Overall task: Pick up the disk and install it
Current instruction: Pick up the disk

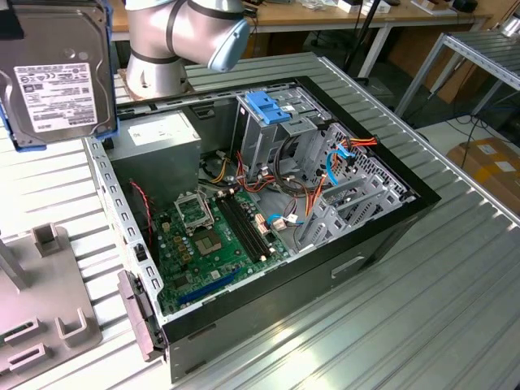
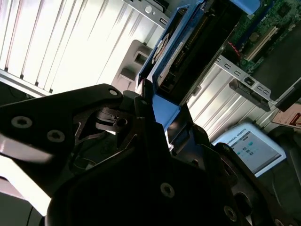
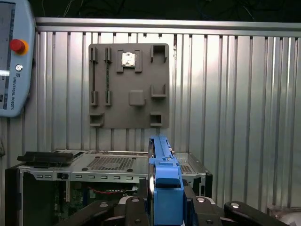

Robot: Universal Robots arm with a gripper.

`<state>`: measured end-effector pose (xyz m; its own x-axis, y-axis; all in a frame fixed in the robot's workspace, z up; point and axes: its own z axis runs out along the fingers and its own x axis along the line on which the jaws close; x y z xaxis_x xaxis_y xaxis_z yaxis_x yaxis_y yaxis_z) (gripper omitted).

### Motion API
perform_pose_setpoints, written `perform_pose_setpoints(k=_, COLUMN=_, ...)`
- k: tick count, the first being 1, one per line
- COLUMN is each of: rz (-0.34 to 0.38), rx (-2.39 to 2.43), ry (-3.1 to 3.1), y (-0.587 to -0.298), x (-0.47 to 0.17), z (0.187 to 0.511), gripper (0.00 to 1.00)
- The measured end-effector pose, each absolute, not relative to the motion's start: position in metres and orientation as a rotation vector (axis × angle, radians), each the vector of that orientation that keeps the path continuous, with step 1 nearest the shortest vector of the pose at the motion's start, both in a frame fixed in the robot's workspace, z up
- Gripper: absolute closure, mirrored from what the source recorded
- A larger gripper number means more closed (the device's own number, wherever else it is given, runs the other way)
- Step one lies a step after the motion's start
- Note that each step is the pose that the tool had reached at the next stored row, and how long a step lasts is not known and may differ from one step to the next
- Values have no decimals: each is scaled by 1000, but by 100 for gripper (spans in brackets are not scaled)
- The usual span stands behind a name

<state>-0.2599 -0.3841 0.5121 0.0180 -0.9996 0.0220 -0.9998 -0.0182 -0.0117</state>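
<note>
The disk [image 1: 53, 73] hangs in the air at the exterior view's upper left. Its white label faces the camera, and a blue bracket runs along its edges. It is above the table, to the left of the open computer case [image 1: 268, 203]. In both wrist views my gripper [image 3: 164, 195] is shut on the disk [image 3: 162, 169], with the black fingers [image 3: 197, 202] clamped on either side of the blue bracket. In the second wrist view the disk [image 2: 183, 52] shows edge-on and sticks out past the gripper [image 2: 162, 110].
Inside the case are a metal drive cage with a blue handle [image 1: 268, 106], a grey power-supply box [image 1: 158, 134], a green motherboard [image 1: 211, 236] and loose cables. A grey fixture plate [image 1: 41, 313] lies on the ribbed table at the exterior view's left. A teach pendant [image 3: 11, 61] is nearby.
</note>
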Motion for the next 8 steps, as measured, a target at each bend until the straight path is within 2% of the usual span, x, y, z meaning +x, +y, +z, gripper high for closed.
perform_pose_setpoints(k=8, rz=37, rx=2236, ry=-2196, y=-384, x=-214, z=512, gripper=63)
